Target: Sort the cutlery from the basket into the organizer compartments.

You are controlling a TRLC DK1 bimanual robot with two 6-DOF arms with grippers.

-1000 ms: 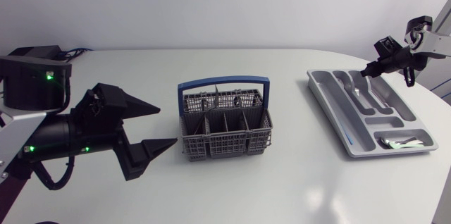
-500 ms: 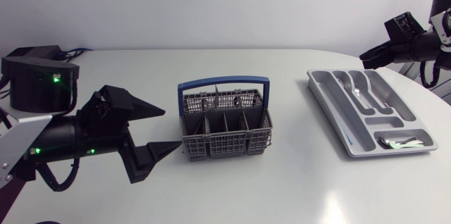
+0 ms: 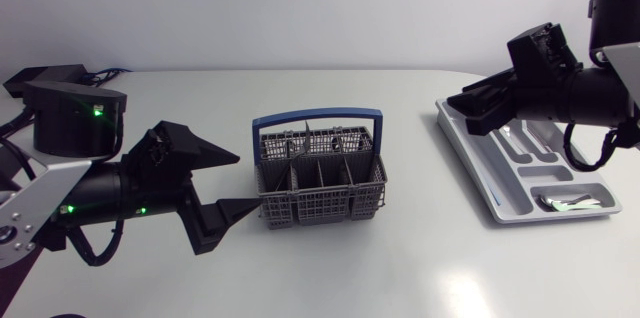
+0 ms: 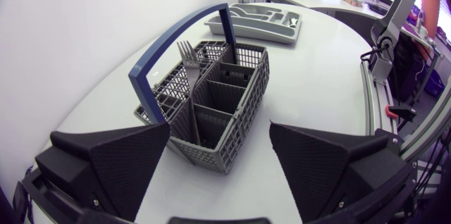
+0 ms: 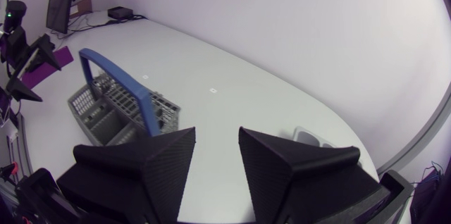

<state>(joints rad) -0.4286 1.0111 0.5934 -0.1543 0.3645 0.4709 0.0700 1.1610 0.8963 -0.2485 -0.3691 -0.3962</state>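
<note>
Head view. The basket [image 3: 318, 178] stands on the surface [image 3: 330, 268] at frame centre. The left gripper [image 3: 245, 180] sits just beside the basket's left wall, its fingers spread wide and holding nothing. The organizer [image 3: 497, 196] lies at right, with some cutlery already in its compartments. The right gripper [image 3: 462, 113] hangs over the organizer's upper-left end, well apart from the basket. The left arm is therefore the nearer one for the next pick.

Compared with the earlier frames, the left gripper has barely moved beside the basket. The right arm has swung in from the upper-right edge to a position over the organizer.

Left wrist view. The basket is directly ahead of the gripper, centred between its wide-open fingers. One fork [image 4: 189, 83] stands upright in a compartment on the near side, just under the blue handle [image 4: 176, 48]. Its tines point up and its long axis is vertical. In my judgement, a grasp requires going in from above the rim.

Right wrist view. The fingers stand narrowly apart and hold nothing. The basket lies close by at the left, partly behind the left finger.
</note>
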